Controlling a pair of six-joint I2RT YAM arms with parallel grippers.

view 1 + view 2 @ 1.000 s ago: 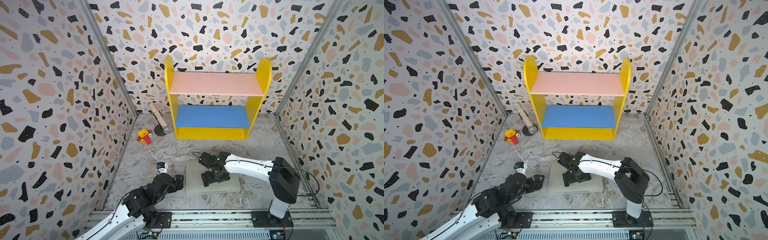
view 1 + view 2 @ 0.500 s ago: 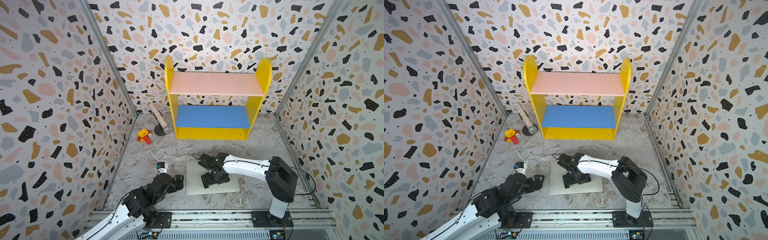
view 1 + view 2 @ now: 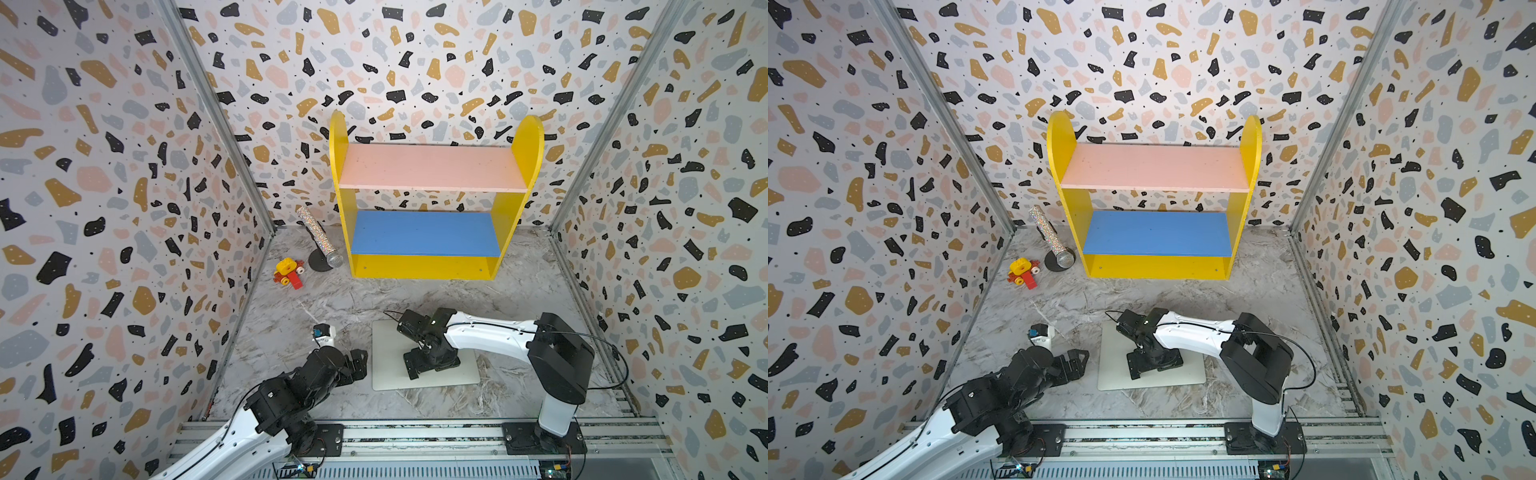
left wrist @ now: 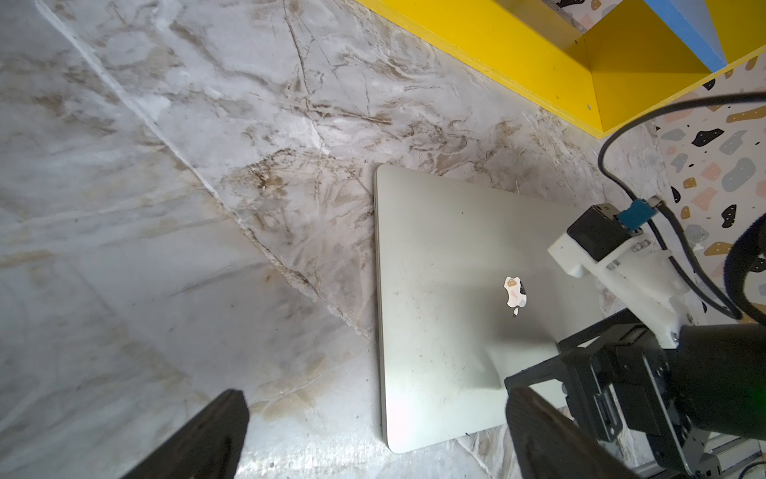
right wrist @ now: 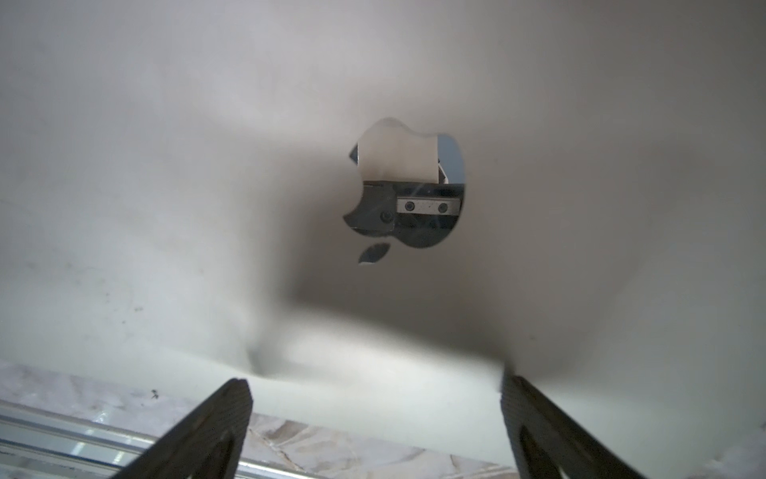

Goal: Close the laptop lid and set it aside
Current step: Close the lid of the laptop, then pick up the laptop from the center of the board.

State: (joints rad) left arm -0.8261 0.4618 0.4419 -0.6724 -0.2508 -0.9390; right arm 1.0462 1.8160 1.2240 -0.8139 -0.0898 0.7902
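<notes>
Two pairs stand spread: right fingers (image 5: 215, 431) over the shut laptop (image 3: 388, 368) near the bench's (image 3: 332, 303) front edge, left fingers (image 4: 211, 435) just beside it; shelf (image 3: 424, 266) and toy car (image 3: 289, 272) well behind. Laptop hasn't shifted.

Top views: high, looking down, whole table (image 3: 291, 316).
Left wrist: behind left end effector (image 4: 373, 400), mid-distance.
Right wrist: behind right end effector (image 5: 375, 383), very close.
Shared: laptop lid (image 4: 435, 269).

laptop (image 3: 388, 357) on table (image 3: 332, 299) | right tool (image 3: 432, 363) above it | left tool (image 3: 357, 365) beside
</notes>
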